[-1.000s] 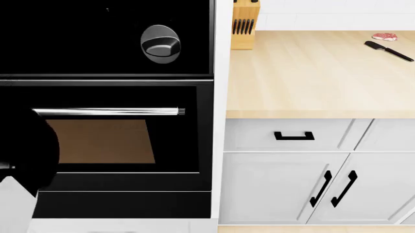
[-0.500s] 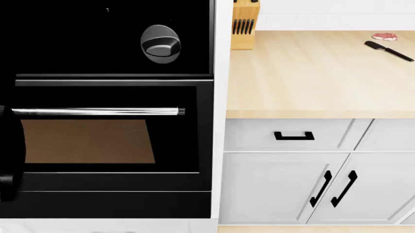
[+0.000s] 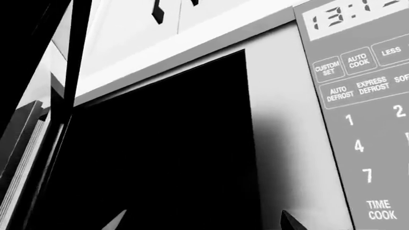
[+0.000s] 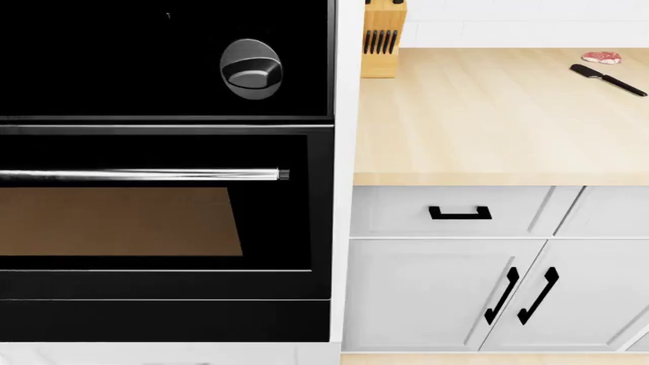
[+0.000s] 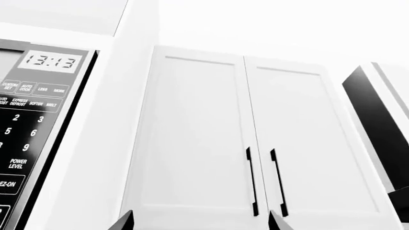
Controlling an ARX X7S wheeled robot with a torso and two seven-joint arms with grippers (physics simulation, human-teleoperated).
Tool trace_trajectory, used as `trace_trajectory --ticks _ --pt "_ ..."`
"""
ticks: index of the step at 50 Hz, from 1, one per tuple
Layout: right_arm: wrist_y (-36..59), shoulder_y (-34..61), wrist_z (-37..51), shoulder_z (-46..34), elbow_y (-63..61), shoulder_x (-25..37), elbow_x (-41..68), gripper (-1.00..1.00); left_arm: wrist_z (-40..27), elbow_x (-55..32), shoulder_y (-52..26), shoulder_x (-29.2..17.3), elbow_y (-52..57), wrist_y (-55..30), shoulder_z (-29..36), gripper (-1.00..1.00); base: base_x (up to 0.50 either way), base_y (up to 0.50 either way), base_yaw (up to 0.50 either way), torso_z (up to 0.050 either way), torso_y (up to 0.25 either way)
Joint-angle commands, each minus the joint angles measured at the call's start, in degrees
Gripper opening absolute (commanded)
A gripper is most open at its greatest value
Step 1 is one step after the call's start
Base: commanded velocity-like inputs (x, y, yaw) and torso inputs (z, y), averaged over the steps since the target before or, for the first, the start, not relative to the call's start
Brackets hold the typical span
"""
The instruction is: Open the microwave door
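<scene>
microwave [image 3: 191, 158]: close in front of left wrist cam, dark cavity exposed, door looks swung open to the left
keypad [image 3: 367, 124]: beside the cavity; reads CUSTOM SET, AUTO COOK, LESS, AUTO DEFROST, EXPRESS DEFROST, TIME COOK, digits 1, 2, 4, 7
clock [image 5: 51, 61]: 13:13; POWER LEVEL readable below it
left gripper [image 3: 201, 221]: only two fingertips poke in, spread wide, nothing between them, not touching the door
right gripper [image 5: 201, 221]: tips wide apart, empty, facing white upper cabinet doors [image 5: 249, 134] with black handles
head view: no arms visible; black oven [image 4: 167, 220] with silver bar handle, wood countertop [image 4: 487, 114], knife block [image 4: 382, 38], spatula [image 4: 606, 79], piece of meat [image 4: 603, 57]
</scene>
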Motion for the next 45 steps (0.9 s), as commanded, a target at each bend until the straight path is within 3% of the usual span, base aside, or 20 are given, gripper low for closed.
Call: trace_trajectory --ticks 1,20,30,45 --pt "0.4 1.8 0.2 -1.4 0.1 -0.3 0.2 1.00 -0.4 1.3 -0.3 -5.0 0.5 -1.7 -0.6 1.00 0.00 0.00 0.00 0.000 0.000" --pt "2.1 6.7 0.2 -4.5 0.6 -1.3 0.8 1.00 2.8 3.8 0.5 -15.4 -2.8 -1.8 -1.1 1.00 0.00 0.00 0.00 0.000 0.000" --pt "3.0 8.7 0.1 -6.0 0.8 -2.0 0.8 1.00 4.0 2.4 4.2 -20.2 -5.6 -1.8 -4.5 1.00 0.00 0.00 0.00 0.000 0.000" --pt "4.0 10.9 0.4 -7.3 0.7 -2.4 1.2 1.00 7.3 2.9 5.7 -25.7 -9.8 -0.8 -5.5 1.00 0.00 0.00 0.00 0.000 0.000"
